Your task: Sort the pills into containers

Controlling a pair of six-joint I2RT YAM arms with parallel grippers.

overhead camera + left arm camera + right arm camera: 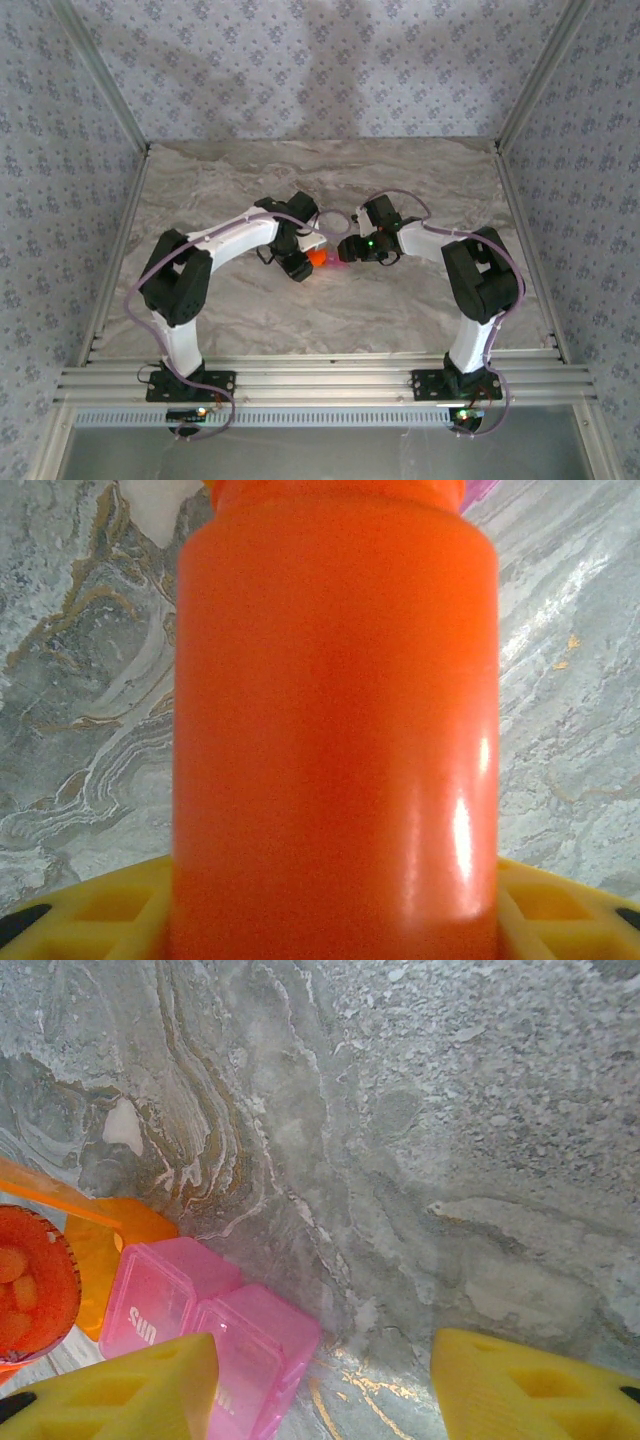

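The containers [200,1320] lie on the worktop [450,1160] at mid-table, just right of the bottle [335,730] and just left of the right pincer [325,1360]. From the right wrist, the pink compartments run under that pincer's left finger, with the orange part beyond them, beside the bottle's mouth. That mouth is open and faces right, with pills [15,1280] resting inside, so the bottle's long axis looks tipped left-to-right toward the containers. The left pincer [303,262] is clenched on the bottle's body, its arm bent in from the left with the wrist low. The right pincer is released, its jaws spread over mostly bare worktop and gripping nothing, its arm bent in from the right. The left arm is the nearer one for pouring; the mouth seems to sit beside the orange compartment, not over the pink
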